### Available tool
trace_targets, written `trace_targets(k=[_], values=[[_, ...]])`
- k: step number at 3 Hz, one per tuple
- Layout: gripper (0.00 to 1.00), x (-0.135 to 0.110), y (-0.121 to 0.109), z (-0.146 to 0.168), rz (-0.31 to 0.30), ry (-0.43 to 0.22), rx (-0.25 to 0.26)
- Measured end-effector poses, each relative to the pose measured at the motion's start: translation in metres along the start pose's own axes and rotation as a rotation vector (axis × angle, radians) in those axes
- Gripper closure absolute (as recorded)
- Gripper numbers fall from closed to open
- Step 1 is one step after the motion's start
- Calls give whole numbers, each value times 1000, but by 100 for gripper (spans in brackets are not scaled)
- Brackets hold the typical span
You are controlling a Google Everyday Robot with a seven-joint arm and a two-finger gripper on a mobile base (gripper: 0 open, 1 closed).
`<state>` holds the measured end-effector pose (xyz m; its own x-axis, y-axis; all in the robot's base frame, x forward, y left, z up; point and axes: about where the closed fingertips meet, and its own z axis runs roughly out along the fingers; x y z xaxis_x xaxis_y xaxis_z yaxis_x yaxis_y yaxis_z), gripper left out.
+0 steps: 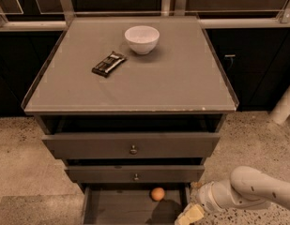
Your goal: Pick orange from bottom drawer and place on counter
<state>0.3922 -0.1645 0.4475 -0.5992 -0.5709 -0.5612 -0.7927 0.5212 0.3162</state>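
Note:
The orange [157, 194] lies on the floor of the open bottom drawer [111, 207], near its back, right of the middle. My gripper [190, 213] is at the drawer's right wall, low in the view, right of and slightly below the orange, apart from it. The white arm [250, 190] reaches in from the right. The grey counter [172, 78] fills the upper middle of the view.
A white bowl [142, 39] and a dark wrapped bar [108, 63] sit on the counter. Two wider drawers with round knobs [133, 149] stand partly open above the bottom drawer. Speckled floor surrounds the cabinet. A white post [284, 104] stands at the right.

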Motion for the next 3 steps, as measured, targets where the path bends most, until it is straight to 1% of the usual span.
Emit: trace_targets(k=[1, 2, 3], values=[[0, 15, -19, 13, 51, -22, 61], [0, 39, -64, 37, 116, -139, 164], [0, 59, -113, 57, 151, -268, 205]])
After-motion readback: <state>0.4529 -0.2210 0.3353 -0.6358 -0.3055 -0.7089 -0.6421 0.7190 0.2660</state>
